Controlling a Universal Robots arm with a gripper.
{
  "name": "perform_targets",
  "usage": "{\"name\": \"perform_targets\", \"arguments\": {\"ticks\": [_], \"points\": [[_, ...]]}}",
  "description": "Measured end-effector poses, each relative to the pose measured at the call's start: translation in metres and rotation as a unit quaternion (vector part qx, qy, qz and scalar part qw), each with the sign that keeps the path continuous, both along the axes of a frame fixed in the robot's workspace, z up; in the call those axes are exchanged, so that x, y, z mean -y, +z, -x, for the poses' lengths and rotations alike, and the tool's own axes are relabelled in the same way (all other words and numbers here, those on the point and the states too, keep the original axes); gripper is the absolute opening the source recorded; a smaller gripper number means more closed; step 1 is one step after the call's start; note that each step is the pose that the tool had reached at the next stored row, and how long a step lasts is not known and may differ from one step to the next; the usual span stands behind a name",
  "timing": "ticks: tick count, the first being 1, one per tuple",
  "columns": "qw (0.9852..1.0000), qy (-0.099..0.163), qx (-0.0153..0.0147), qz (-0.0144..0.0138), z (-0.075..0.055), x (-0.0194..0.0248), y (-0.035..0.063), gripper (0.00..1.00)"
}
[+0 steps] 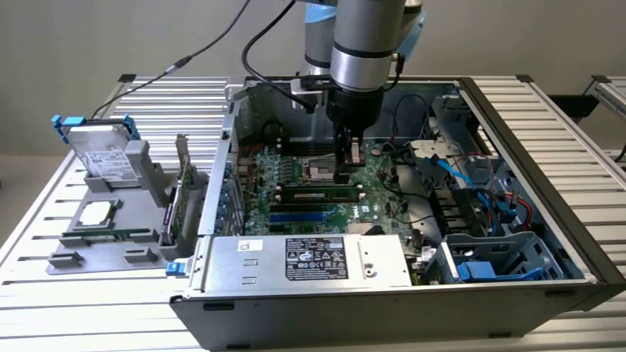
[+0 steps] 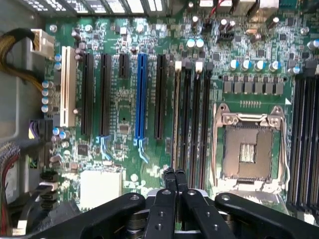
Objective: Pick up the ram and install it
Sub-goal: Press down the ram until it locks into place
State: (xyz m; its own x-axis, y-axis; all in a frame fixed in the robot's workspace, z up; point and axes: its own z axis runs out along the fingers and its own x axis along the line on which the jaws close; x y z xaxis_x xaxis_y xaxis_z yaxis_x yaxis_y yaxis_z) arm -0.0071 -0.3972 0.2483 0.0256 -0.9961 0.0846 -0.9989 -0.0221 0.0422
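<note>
Ram (image 1: pixel 318 195): seemingly seated on motherboard (image 2: pixel 119 99). Press straight down, evenly, with claw (image 2: pixel 173 175) pinched together, gripping nothing.

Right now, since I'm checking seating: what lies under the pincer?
The ram, standing upright on the motherboard, lies beneath the shut pincer. The pincer itself hides whether it touches the ram.

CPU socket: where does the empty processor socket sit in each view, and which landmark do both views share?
Exterior view: CPU socket, just to that view's left of the end effector.
Wrist view: CPU socket, the metal-framed square beside the black memory slots.
Shared landmark: the blue slot.
</note>
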Motion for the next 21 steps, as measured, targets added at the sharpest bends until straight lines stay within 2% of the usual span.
{"name": "perform_targets", "arguments": {"ticks": [14, 21], "points": [[1.0000, -0.004, 0.0000, 0.0000, -0.001, 0.0000, -0.0158, 0.10], [1.0000, -0.005, -0.0001, 0.0003, -0.001, 0.0000, -0.0201, 0.10]]}}
